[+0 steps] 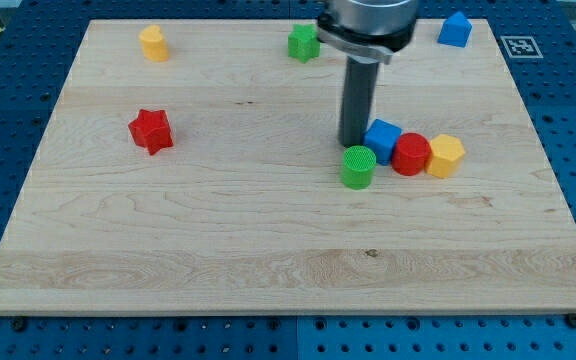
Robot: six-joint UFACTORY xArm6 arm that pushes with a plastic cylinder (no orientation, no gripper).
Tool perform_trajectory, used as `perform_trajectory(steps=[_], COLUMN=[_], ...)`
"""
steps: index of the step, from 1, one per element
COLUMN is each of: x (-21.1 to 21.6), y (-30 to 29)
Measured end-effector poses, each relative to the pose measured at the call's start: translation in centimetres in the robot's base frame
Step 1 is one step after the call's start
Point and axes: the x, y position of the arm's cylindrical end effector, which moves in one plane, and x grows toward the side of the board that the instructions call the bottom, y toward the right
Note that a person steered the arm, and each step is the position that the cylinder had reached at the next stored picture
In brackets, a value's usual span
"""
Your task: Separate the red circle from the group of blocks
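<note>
One wooden table (168,250) carried eight blocks as the arm's rod, an end effector with no jaws to open or close, set its tip (353,143) just left of the blue cube (382,139). The red circle (410,154) sat wedged between that cube and a yellow block (445,156), a green cylinder (358,167) close by. Separation looked unstarted; next, the tip would likely need to go around behind the circle.

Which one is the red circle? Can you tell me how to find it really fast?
Look at the wooden board and find my tip, the end of the dark rod. Right of it sits a tight row of blocks: blue cube, red circle, yellow block. It is the only round red one; the red star sits alone at the view's left.
</note>
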Motion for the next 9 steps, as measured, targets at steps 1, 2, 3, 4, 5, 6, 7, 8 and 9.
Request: perform_trajectory(steps=[1,2,3,4,5,6,7,8,9], x=[0.2,1.5,0.3,-1.6,-1.5,-0.6,0.1,1.8,3.4], y=[0.9,0.8,0.8,4.5,7.6,10.8,12.1,14.2,14.3])
